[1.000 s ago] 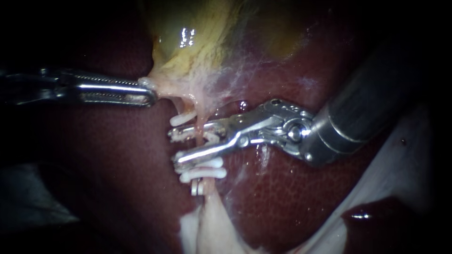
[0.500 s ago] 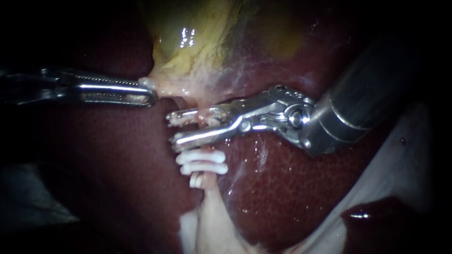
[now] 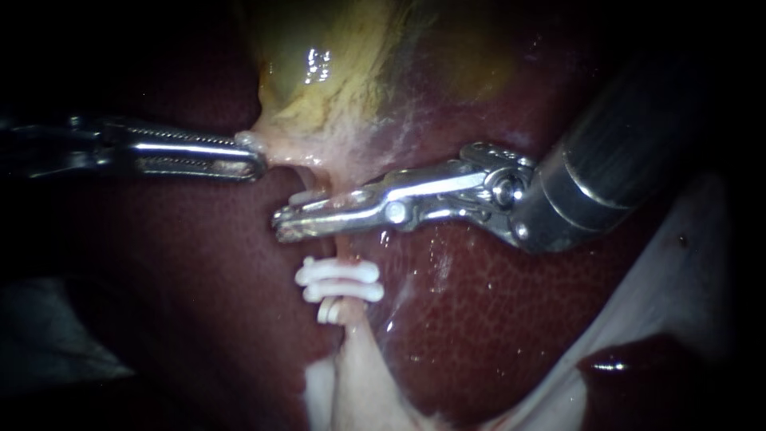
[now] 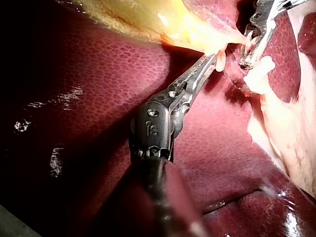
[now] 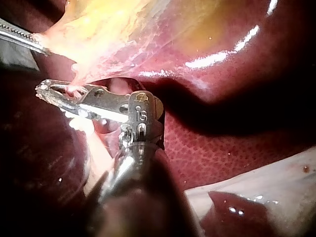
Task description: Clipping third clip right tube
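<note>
In the endoscope view my left instrument (image 3: 249, 164) is shut on the pale lower edge of the yellow gallbladder (image 3: 335, 88) and holds it to the left. My right instrument (image 3: 286, 223) comes in from the upper right. Its jaws lie together across the pale tube (image 3: 345, 249), just under the gallbladder. A white clip (image 3: 306, 195) peeks out above the upper jaw. Lower on the tube sit two white clips (image 3: 339, 274), with a third small one (image 3: 330, 311) beneath. In the left wrist view my left instrument (image 4: 211, 60) grips the tissue edge. In the right wrist view the right jaws (image 5: 48, 94) pinch pale tissue.
Dark red liver (image 3: 479, 311) lies all around the tube. White fatty tissue (image 3: 359, 383) spreads below the clips. A pale sheet (image 3: 678, 279) lies at the lower right. My other instrument's jaws (image 4: 249, 52) show ahead of the left one, next to the clips (image 4: 259, 74).
My right instrument's jaws stood open around the tube; they slid up it toward the gallbladder and closed. The left instrument has not moved.
</note>
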`<state>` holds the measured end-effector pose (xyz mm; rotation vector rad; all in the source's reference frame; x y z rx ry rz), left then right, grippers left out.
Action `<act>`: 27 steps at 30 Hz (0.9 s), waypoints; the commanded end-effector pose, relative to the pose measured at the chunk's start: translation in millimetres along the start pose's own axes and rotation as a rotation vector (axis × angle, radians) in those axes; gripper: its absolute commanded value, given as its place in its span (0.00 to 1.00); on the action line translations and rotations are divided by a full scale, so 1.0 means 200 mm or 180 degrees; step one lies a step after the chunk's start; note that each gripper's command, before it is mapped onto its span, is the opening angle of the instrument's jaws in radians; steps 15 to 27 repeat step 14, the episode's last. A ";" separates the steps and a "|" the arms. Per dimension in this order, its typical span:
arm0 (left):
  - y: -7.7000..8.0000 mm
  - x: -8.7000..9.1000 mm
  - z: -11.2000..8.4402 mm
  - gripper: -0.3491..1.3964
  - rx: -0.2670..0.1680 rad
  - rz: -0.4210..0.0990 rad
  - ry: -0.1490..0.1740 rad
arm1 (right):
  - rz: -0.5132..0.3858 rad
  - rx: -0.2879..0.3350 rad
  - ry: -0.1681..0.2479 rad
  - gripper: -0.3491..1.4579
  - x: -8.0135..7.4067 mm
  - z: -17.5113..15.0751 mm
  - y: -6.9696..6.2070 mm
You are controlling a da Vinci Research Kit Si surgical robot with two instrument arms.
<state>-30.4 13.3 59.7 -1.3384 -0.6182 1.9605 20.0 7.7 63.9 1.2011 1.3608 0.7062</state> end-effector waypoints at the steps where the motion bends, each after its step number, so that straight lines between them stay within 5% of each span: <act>1: 0.000 0.000 0.000 0.00 -0.0001 0.0000 0.0000 | -0.0005 -0.0006 0.0003 0.00 0.000 0.000 0.000; 27: -0.001 0.000 0.000 0.00 -0.0002 0.0000 0.0000 | -0.0004 0.0042 -0.0049 0.00 -0.001 0.000 0.000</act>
